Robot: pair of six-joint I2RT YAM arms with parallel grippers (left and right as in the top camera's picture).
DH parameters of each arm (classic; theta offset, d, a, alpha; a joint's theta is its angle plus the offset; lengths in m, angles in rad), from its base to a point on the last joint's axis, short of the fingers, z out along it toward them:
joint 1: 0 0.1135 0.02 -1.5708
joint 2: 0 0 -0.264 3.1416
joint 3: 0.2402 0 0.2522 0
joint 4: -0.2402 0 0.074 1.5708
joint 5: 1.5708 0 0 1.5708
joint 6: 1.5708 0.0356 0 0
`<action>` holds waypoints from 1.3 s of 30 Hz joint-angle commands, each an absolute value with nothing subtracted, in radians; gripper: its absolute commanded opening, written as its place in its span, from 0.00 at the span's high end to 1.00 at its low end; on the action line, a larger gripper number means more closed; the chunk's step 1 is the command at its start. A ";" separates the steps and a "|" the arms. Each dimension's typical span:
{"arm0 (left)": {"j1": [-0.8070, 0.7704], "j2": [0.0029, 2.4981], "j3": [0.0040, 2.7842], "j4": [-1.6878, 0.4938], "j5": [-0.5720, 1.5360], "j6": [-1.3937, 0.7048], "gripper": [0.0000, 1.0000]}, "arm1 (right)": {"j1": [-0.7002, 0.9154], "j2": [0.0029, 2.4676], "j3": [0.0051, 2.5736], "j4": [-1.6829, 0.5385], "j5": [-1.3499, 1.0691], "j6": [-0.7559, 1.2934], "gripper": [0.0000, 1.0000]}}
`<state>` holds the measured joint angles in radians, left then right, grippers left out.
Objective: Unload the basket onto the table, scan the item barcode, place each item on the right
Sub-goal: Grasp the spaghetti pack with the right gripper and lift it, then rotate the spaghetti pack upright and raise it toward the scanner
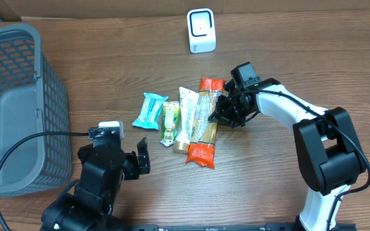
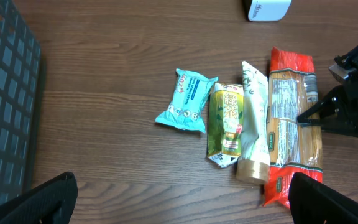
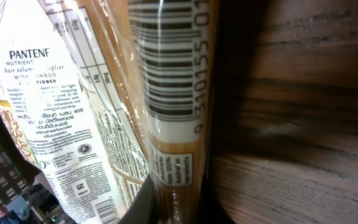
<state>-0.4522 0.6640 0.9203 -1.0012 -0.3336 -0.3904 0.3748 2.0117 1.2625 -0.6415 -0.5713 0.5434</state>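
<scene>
A long spaghetti pack [image 1: 204, 125] with red ends lies on the table, rightmost in a row of items. My right gripper [image 1: 219, 114] is shut on its right edge, about halfway along. The right wrist view is filled by the pack [image 3: 166, 143], its barcode [image 3: 166, 68] facing the camera, and the pack's edge is pinched in the right gripper [image 3: 176, 202]. My left gripper [image 2: 182, 208] stands open and holds nothing, high over bare wood in front of the row. In the overhead view the left gripper [image 1: 140, 157] is at the front left.
Left of the spaghetti lie a white Pantene tube [image 1: 184, 120], a green packet [image 1: 170, 122] and a teal packet [image 1: 150, 110]. A white scanner [image 1: 202, 30] stands at the back centre. A grey mesh basket [image 1: 15, 109] fills the left side.
</scene>
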 commanded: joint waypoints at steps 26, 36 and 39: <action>-0.459 0.665 0.910 -0.997 -0.347 -0.405 0.01 | 0.623 2.034 1.523 -1.230 0.421 0.437 0.94; -0.459 0.665 0.910 -0.997 -0.347 -0.405 0.00 | 0.713 2.087 1.575 -1.216 -0.020 0.303 0.45; -0.459 0.665 0.910 -0.997 -0.347 -0.405 0.00 | 0.715 2.087 1.582 -1.209 -0.139 0.245 0.25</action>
